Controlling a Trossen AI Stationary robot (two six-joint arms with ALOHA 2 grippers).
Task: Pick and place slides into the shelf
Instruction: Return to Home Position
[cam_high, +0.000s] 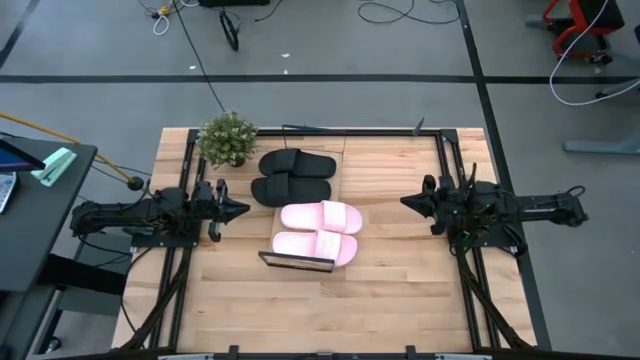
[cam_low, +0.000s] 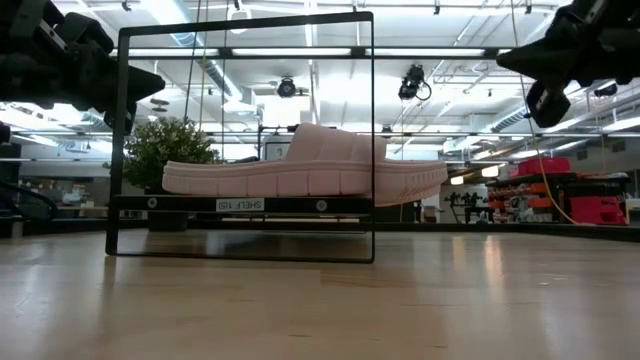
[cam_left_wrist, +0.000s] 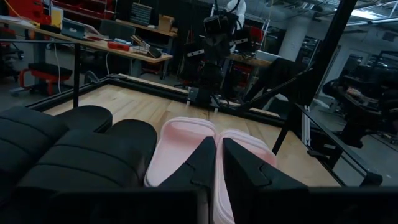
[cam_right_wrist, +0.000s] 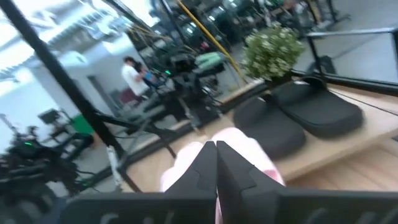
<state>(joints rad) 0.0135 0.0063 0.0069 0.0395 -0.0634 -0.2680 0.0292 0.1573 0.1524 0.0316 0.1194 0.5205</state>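
Two matte black slides (cam_high: 294, 175) and two pale pink slides (cam_high: 318, 230) lie sole-down, side by side on the light-wood shelf, whose near black wire frame end (cam_high: 297, 262) faces the table's near edge. In the low view a pink slide (cam_low: 310, 170) sits on the shelf's plank (cam_low: 240, 205) inside the wire frame. My left gripper (cam_high: 243, 209) hovers left of the shelf, shut and empty, pointing at the slides (cam_left_wrist: 186, 140). My right gripper (cam_high: 404, 202) hovers right of the shelf, shut and empty, facing the pink slides (cam_right_wrist: 249, 149).
A small potted plant (cam_high: 228, 138) stands at the table's far left, beside the black slides. A black side table (cam_high: 40, 200) lies beyond the left edge. Bare wood tabletop (cam_high: 330, 310) stretches between the shelf and the near edge. A person (cam_right_wrist: 132, 78) shows far off in the room.
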